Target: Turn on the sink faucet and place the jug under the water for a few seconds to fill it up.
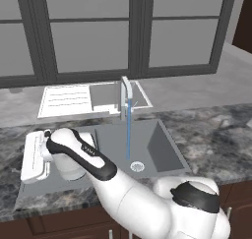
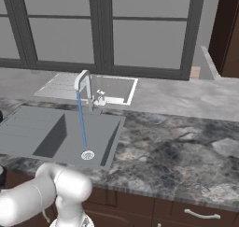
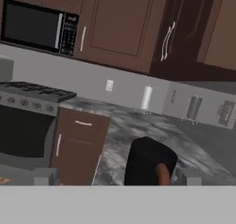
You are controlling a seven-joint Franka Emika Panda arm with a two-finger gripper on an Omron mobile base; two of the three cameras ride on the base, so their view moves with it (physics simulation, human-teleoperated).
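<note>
The sink faucet (image 1: 126, 92) stands behind the grey sink (image 1: 165, 152), and a thin blue stream of water (image 1: 129, 134) runs from its spout down to the drain. From the other side, the faucet (image 2: 83, 82) and the water (image 2: 81, 123) show over the basin (image 2: 50, 138). My arm reaches left over the drainboard, with the white hand (image 1: 33, 157) at its far left end. In the hand view the black jug (image 3: 146, 159) with a reddish-brown handle stands close ahead on the counter. My gripper (image 3: 117, 178) is open, one fingertip on each side of the jug, not touching it.
A pale reflection of the sink and its ridged drainboard shows on the wall behind the sink under the dark-framed window. Beyond the jug, the hand view shows a stove (image 3: 27, 121), a microwave (image 3: 39, 27), brown cabinets (image 3: 76, 144) and a paper towel roll (image 3: 146, 97). Marbled counter (image 2: 177, 142) stretches to the right.
</note>
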